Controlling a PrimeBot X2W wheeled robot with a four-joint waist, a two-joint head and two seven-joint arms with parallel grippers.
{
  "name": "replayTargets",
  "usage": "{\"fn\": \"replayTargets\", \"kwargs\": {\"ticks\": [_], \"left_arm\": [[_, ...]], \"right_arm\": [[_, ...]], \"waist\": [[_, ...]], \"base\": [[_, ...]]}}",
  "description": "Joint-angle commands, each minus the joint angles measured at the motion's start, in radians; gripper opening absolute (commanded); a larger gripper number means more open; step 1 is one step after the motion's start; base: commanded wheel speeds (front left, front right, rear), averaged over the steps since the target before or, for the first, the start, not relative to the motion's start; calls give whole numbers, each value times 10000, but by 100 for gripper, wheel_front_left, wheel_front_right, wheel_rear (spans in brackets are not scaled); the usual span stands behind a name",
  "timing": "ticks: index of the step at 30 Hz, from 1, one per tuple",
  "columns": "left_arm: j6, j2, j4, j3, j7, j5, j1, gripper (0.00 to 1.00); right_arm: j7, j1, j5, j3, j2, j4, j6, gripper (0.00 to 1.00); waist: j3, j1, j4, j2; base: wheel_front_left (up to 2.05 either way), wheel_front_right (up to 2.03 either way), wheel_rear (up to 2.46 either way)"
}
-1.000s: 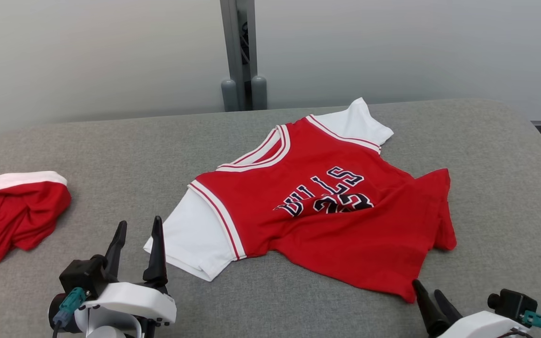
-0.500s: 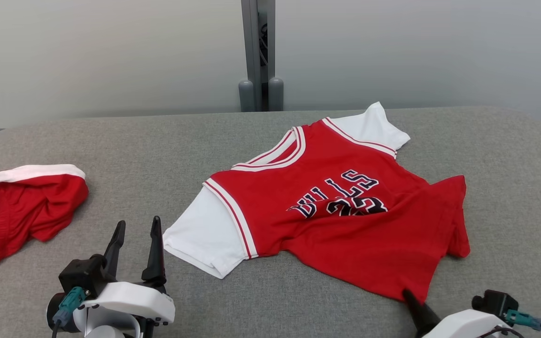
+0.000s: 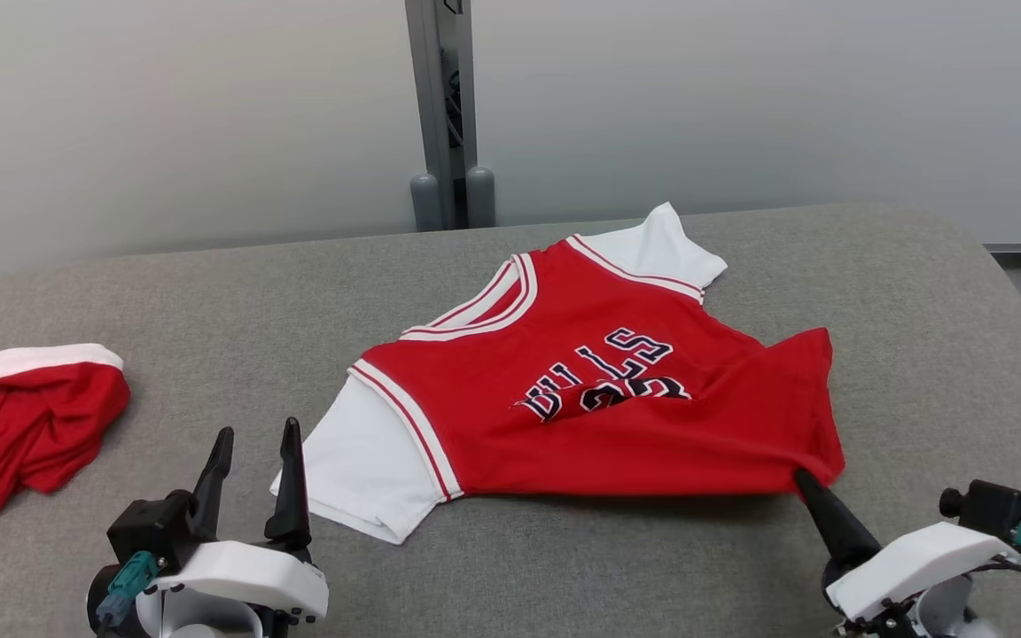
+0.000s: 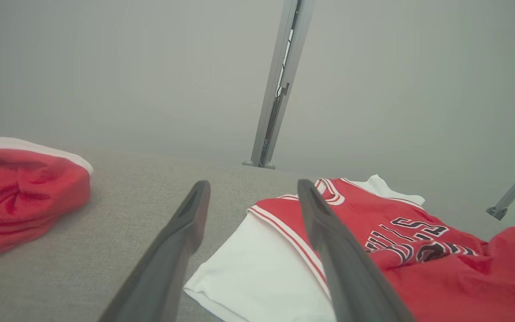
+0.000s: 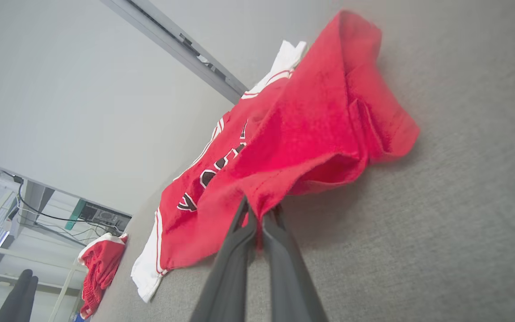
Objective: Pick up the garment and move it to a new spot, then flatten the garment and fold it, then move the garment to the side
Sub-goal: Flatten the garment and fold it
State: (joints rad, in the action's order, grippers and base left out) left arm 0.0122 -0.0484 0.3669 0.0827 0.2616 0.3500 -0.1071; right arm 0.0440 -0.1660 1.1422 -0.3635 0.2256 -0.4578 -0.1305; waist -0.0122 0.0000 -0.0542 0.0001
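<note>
Hem of the jersey (image 3: 599, 443) has lifted, pinched by right tool (image 3: 801, 479); left tool (image 3: 258, 429) spread.

Bare grey table (image 3: 209, 292) lies open between the shorts (image 3: 23, 416) at the left edge and the shirt (image 3: 581, 390) in the middle — a wide lane. The near strip in front of the shirt is open too, save the left gripper (image 3: 258, 430) beside the white sleeve (image 3: 360, 461) and the right gripper (image 3: 801, 478) at the hem (image 3: 652, 483). Behind the table a post (image 3: 440, 106) and wall (image 3: 165, 115) close the back — the right end is bare.
</note>
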Motion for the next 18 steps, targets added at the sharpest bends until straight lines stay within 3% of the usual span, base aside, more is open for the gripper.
{"fn": "replayTargets", "kwargs": {"ticks": [1,8,15,18], "left_arm": [[64,-37,-44,-1,26,37,76,100],[109,-37,-71,5,26,83,93,100],[106,-39,-13,69,26,128,58,100],[111,-39,10,101,26,154,-18,100]], "right_arm": [[53,128,38,163,212,359,-7,0],[-213,430,-327,1034,524,1082,-5,0],[-1139,801,-856,2316,-50,98,-5,0],[-1626,817,-1310,2883,-592,-513,-13,0]], "waist": [[-69,0,-138,-1],[-139,0,-365,-1],[-119,0,-433,-1],[-54,0,-423,-1]], "base": [[0,0,0],[0,0,0],[0,0,0],[0,0,0]]}}
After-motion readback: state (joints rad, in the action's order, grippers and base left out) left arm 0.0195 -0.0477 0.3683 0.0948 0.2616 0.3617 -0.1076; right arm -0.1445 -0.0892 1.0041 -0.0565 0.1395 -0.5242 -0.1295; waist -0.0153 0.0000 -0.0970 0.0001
